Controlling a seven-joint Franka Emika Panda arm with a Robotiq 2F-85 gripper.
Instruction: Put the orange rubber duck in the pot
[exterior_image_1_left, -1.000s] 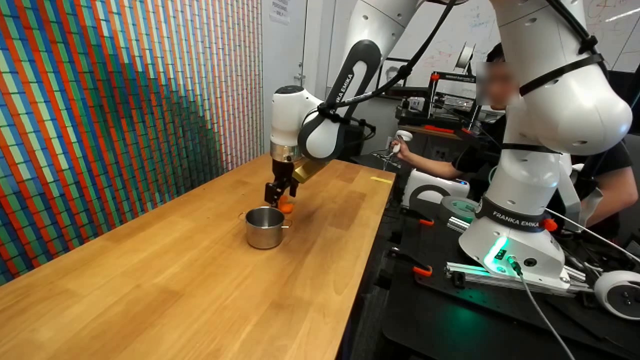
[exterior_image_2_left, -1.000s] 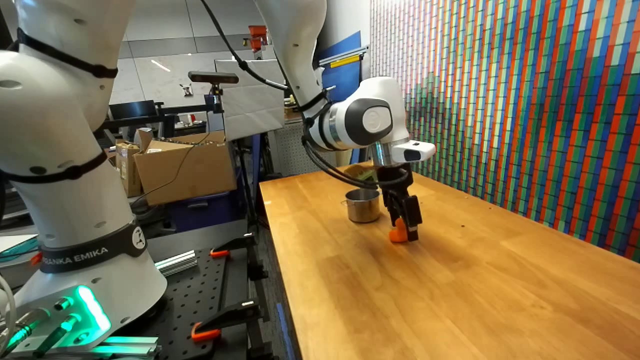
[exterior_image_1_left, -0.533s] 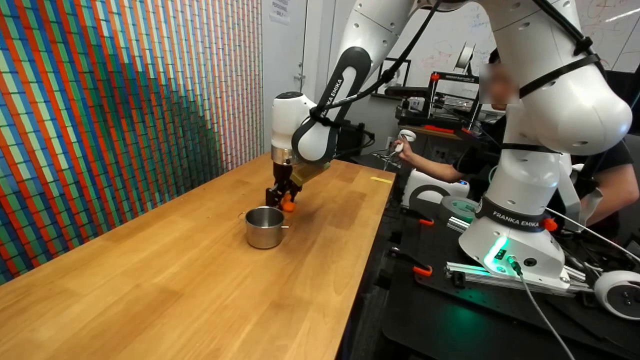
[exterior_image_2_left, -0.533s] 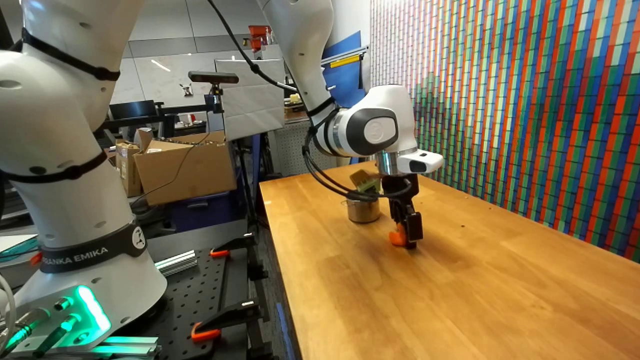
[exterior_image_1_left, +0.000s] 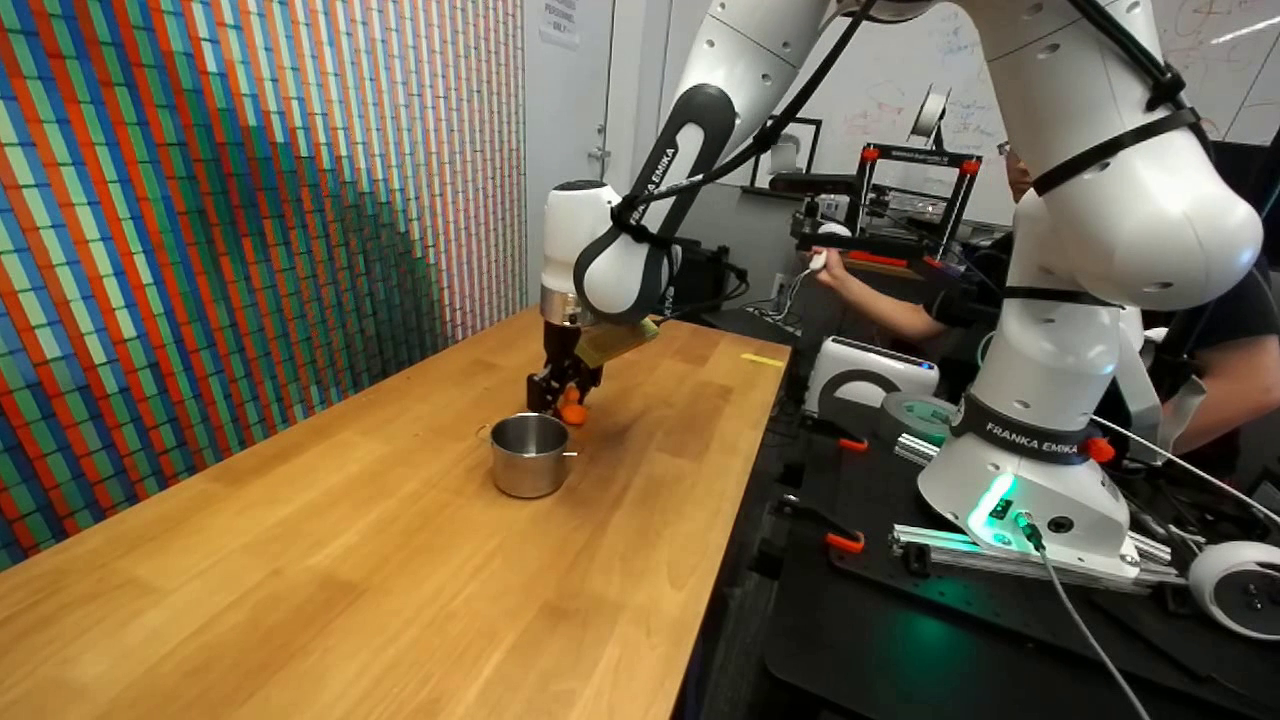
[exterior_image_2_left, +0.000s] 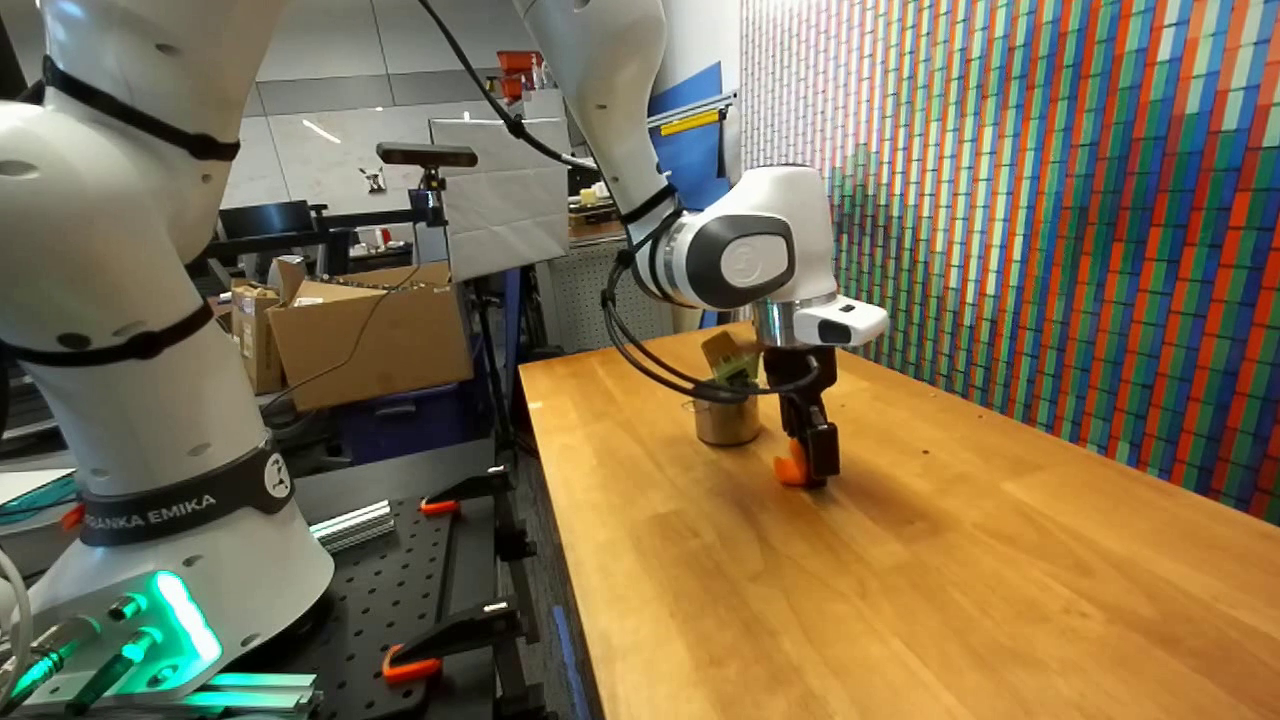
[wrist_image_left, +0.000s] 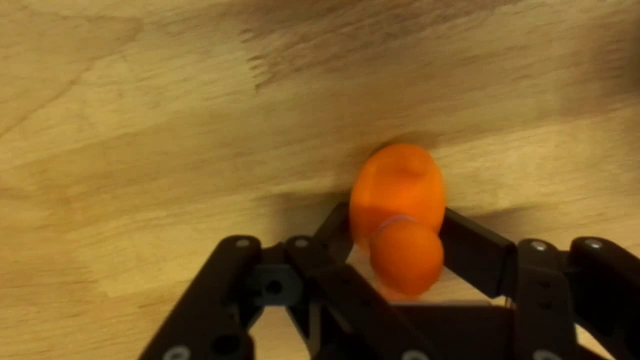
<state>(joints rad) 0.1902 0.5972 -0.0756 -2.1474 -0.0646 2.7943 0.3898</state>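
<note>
The wooden tabletop (exterior_image_1_left: 330, 560) was overhung by the white robot arm (exterior_image_1_left: 1130, 230).
The black claw (wrist_image_left: 396, 218) was pointed downward, its two fingers (wrist_image_left: 477, 252) held low near the wood. Close by, in both exterior views, the shiny silver-grey pot (exterior_image_1_left: 528, 470) was set upright on the tabletop with its mouth turned up. The orange rubber duck (wrist_image_left: 402, 205), smallest of all, was clamped by the claw, a finger being pressed to each side of its rounded body. It was held outside the pot, down close to the tabletop; whether the wood was touched by its base could not be told.
</note>
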